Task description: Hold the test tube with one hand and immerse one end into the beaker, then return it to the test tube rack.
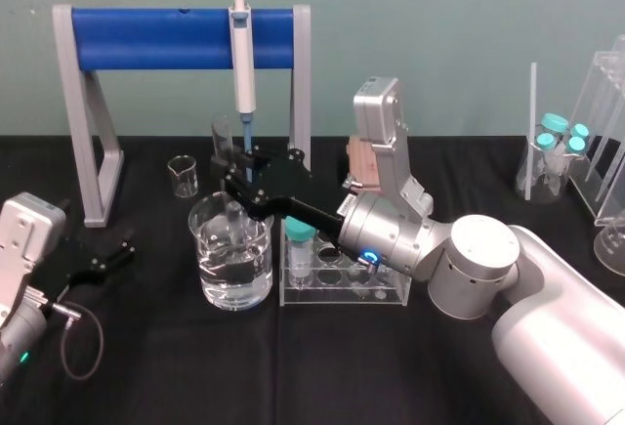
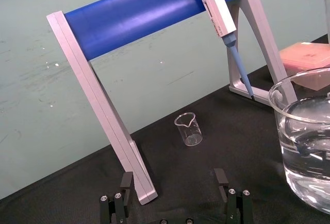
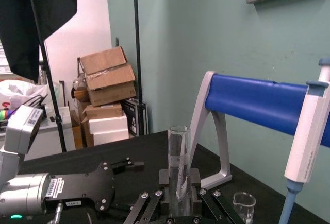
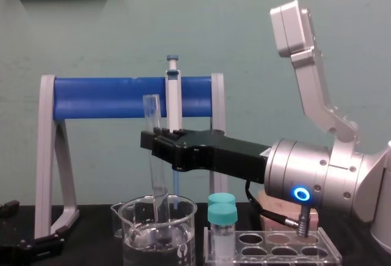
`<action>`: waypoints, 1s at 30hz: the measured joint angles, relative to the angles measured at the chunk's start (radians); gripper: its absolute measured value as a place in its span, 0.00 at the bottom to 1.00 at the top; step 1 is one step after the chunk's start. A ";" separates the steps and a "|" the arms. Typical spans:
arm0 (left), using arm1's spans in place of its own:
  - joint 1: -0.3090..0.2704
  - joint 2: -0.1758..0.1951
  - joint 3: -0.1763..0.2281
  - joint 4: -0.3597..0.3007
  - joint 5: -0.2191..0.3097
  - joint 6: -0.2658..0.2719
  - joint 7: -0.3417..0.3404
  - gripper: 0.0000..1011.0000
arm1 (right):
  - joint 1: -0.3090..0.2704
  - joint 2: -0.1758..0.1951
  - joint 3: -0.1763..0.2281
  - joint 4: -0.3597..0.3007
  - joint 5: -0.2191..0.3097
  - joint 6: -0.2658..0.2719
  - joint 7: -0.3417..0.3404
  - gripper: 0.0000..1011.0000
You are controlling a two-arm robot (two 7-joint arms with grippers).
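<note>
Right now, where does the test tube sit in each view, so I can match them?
Head view: left of centre, test tube upright in the right gripper over the beaker.
Left wrist view: cannot tell it apart beyond the idle left gripper.
Right wrist view: test tube clamped in that gripper.
Chest view: left of centre, lower end inside the beaker.
Shared landmark: the blue-bar stand.

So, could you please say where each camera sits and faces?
Head: high, looking down at the table; right arm at the beaker, left end effector parked left.
Chest: low, looking across; right end effector holds the test tube in the beaker.
Left wrist: faces the blue stand; own open fingers.
Right wrist: looks side-on at the tube its own fingers clamp.
Head and chest share the rack.
</note>
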 joint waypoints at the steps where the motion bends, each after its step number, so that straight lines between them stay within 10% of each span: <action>1: 0.000 0.000 0.000 0.000 0.000 0.000 0.000 0.99 | 0.000 -0.001 -0.001 0.004 -0.002 0.001 -0.001 0.22; 30: 0.000 0.000 0.000 0.000 0.000 0.000 0.000 0.99 | -0.010 0.000 -0.001 0.019 -0.017 0.022 -0.010 0.22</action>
